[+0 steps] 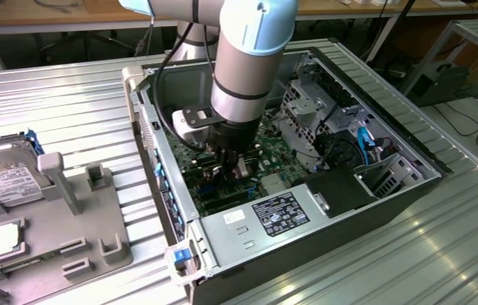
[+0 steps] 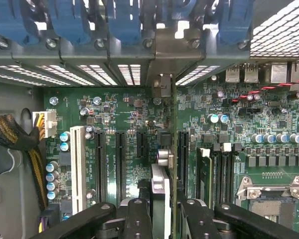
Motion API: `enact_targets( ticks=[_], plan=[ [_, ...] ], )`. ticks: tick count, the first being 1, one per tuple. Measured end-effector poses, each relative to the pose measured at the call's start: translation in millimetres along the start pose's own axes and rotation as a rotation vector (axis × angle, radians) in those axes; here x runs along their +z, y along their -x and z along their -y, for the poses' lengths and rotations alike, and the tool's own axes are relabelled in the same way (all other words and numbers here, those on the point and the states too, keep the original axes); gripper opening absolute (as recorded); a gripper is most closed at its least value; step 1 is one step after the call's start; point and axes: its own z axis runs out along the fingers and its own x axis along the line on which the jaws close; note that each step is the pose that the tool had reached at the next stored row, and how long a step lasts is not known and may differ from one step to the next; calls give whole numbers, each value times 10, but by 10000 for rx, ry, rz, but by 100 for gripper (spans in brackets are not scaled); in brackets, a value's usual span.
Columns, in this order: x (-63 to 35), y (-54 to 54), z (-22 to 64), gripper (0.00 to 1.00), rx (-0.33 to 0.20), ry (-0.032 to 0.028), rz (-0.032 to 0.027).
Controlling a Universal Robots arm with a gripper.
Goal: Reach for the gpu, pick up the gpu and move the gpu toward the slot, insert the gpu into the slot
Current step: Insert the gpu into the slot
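Observation:
My gripper [image 2: 167, 221] is shut on the gpu [image 2: 172, 149], a thin dark green card seen edge-on between the two black fingers [image 2: 139, 219]. The card stands upright over the motherboard [image 2: 134, 109]. Its silver end bracket [image 2: 162, 55] lies against the rear panel of the case. The slot is hidden under the card, and I cannot tell whether the card's edge sits in it. In the exterior view the gripper [image 1: 227, 170] is low inside the open computer case [image 1: 324, 210], just above the board.
Black connector strips [image 2: 120, 164], a white one [image 2: 77, 169] and memory strips [image 2: 224, 169] flank the card. A processor socket [image 2: 271, 199] and a cable bundle [image 2: 10, 134] lie further out. Outside the case, a hard drive [image 1: 2, 178] and a processor chip [image 1: 2, 241] rest on a grey fixture [image 1: 95, 248].

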Motion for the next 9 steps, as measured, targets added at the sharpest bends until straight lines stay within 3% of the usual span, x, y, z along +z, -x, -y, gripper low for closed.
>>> enact_targets(
  ticks=[9],
  plan=[
    [19, 0, 2, 28, -1, -4, 3]
  ],
)
